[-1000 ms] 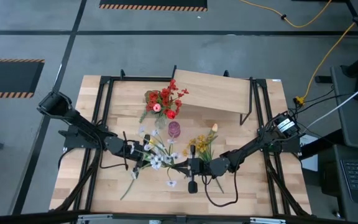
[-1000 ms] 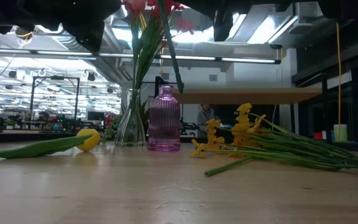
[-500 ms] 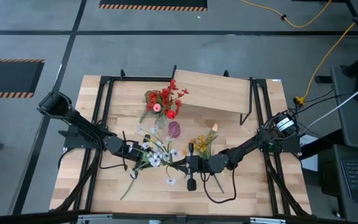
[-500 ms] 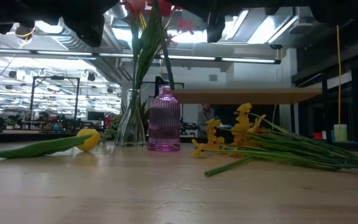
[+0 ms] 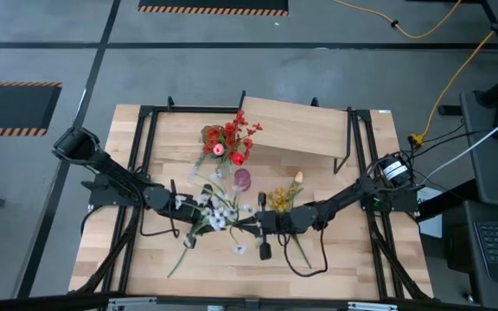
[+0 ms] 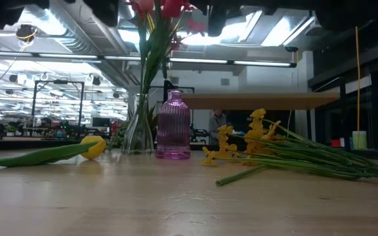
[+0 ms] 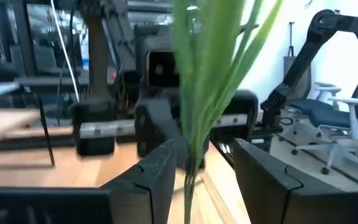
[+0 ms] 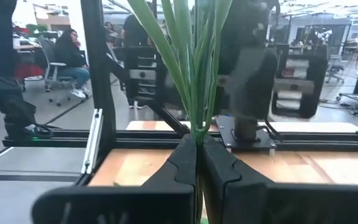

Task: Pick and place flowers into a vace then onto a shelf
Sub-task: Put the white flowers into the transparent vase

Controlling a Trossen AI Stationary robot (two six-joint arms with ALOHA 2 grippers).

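Observation:
A bunch of white-blossomed flowers (image 5: 217, 207) hangs above the table's middle, between my two grippers. My right gripper (image 8: 197, 140), also seen from above (image 5: 251, 223), is shut on its green stems (image 8: 194, 74). My left gripper (image 7: 207, 152) is open at the blossom side (image 5: 195, 212), with the stems (image 7: 210, 62) between its fingers, nearer one of them. Red flowers stand in a clear vase (image 6: 138, 124). Beside it stands a pink vase (image 6: 173, 128). Yellow flowers (image 5: 279, 200) lie on the table. The shelf (image 5: 296, 125) is at the far side. My right gripper pinches the bunch's green stems (image 8: 196, 132) between its two shut fingers. The fingers come in level from the table's right. The bunch reaches on ahead of them toward the left gripper, clear of the table. Whether my left gripper touches the stems, I cannot tell.
A yellow tulip on a long stem (image 6: 94, 147) lies on the near left of the table. The yellow flowers' stems (image 6: 307, 157) spread across the near right. Black frame bars (image 5: 141, 164) run along both table sides.
My right gripper has moved only a little with the white bunch. The bunch has risen, and the stem that hung down in front of the vases in the low view has left that view. My left gripper has risen a little.

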